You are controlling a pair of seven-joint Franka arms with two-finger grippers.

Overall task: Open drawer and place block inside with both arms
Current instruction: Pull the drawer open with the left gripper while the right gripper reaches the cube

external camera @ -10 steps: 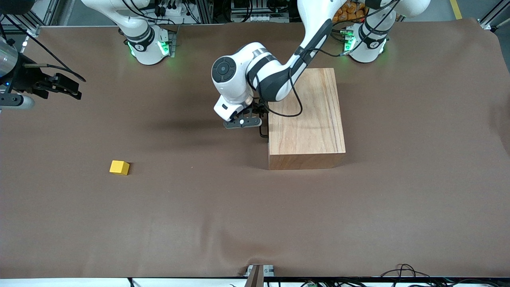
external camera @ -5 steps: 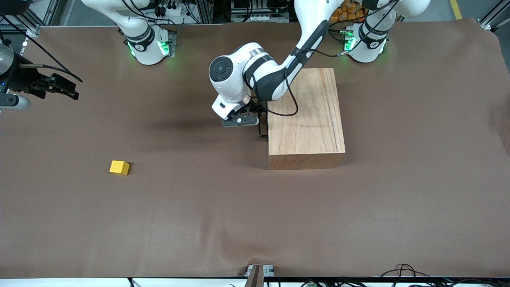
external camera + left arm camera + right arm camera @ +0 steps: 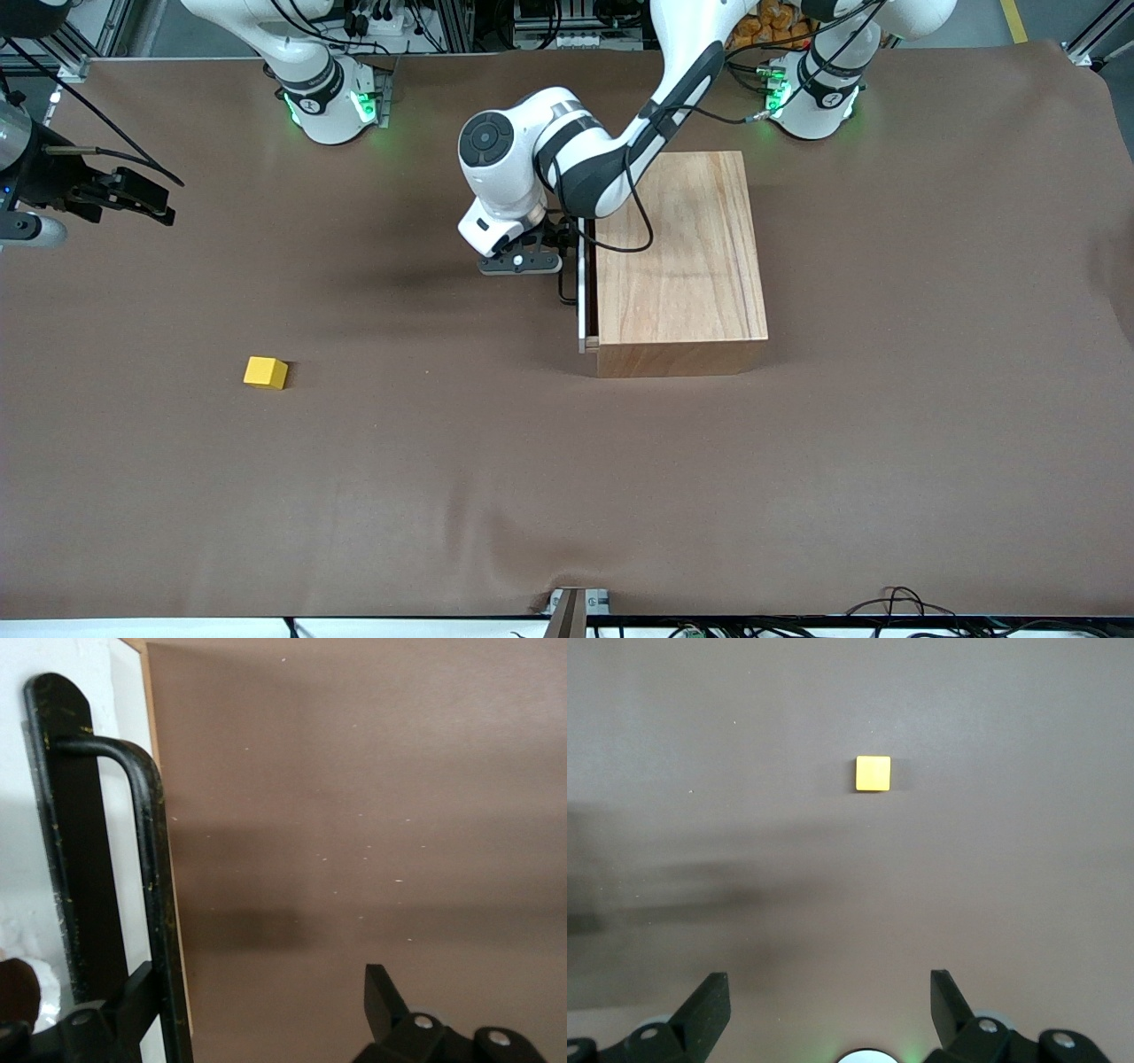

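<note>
While drawer (image 3: 583, 292) barely ajar, block (image 3: 266, 372) unobstructed.

Even overhead light is falling on the table (image 3: 797, 496); soft shadows are lying beside the cabinet (image 3: 682, 266); the wrist views are looking slightly hazy.

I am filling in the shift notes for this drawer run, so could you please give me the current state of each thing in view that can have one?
drawer: pulled out a crack from the cabinet, not yet open enough for the block.
handle: hooked by one finger of the left gripper, whose jaws stand wide.
block: lying free on the table, untouched.
right gripper: open, empty, waiting above the table at the right arm's end.
</note>
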